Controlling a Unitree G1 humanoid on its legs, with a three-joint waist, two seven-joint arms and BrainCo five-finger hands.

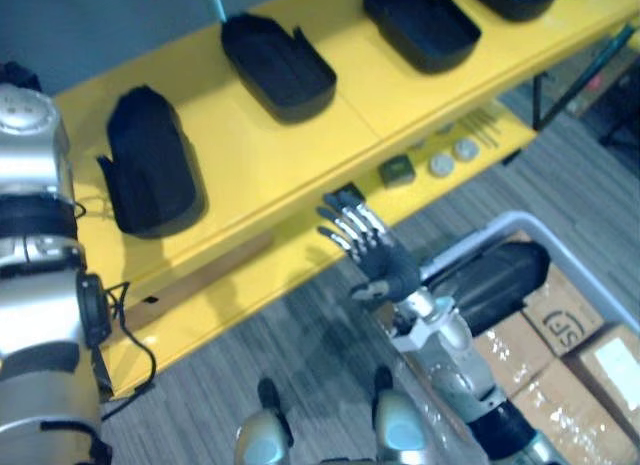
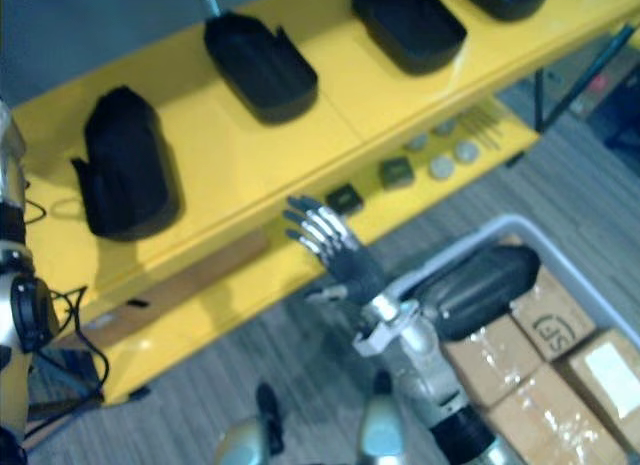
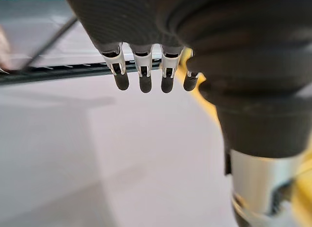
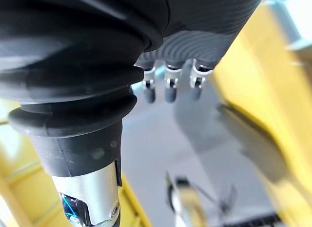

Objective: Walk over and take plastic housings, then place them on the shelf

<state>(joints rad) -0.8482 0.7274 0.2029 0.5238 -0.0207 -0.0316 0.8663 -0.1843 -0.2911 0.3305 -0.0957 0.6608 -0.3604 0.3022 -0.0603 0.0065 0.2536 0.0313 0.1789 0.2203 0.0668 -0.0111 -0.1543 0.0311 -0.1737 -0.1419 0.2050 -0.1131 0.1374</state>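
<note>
Fingers of left hand straight

Overall light: even indoor light from above is seen in the head views, moderately bright.
Shelf top: lit brightest; a pale sheen is seen on the yellow near the far end.
Lower shelf: partly shaded under the upper board.
Plastic housings: rendered near-black, inner detail lost; short soft shadows are cast beside them.
Right hand: highlights are caught on the silver fingers.
Boxes: small glare spots are seen on the tape.
Left hand: dark cover is set against a washed-out pale background.
</note>
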